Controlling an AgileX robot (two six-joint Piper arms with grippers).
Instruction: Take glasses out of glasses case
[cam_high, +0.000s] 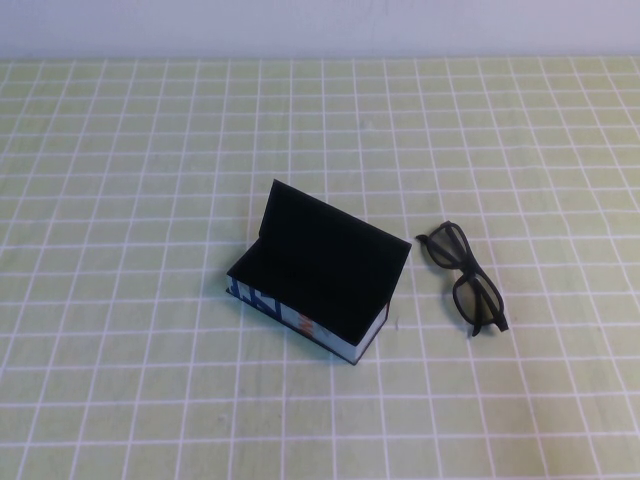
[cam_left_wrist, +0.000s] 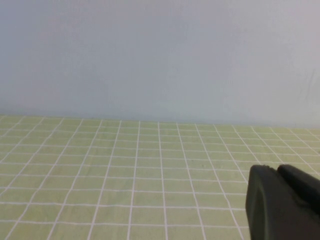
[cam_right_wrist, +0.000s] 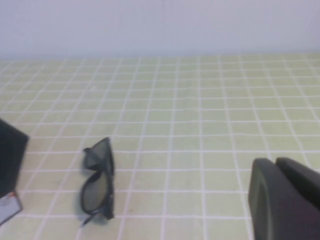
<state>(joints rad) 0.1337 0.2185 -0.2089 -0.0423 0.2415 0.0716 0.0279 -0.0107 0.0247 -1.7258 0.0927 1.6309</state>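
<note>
Green-gridded counter (cam_high: 120, 150) w/ pale wall behind. Case (cam_high: 318, 272) sits mid-counter, flap lid up, interior black, white-blue side panel facing the robot. Glasses (cam_high: 465, 275) lie out of the case, just beside it on its right, not touching, lenses up. Left pincer (cam_left_wrist: 282, 205) only partly seen in left wrist view, over bare counter; it's shut on nothing. Right pincer (cam_right_wrist: 285, 197) partly seen in right wrist view, apart from glasses (cam_right_wrist: 97, 182); shut on nothing too.
</note>
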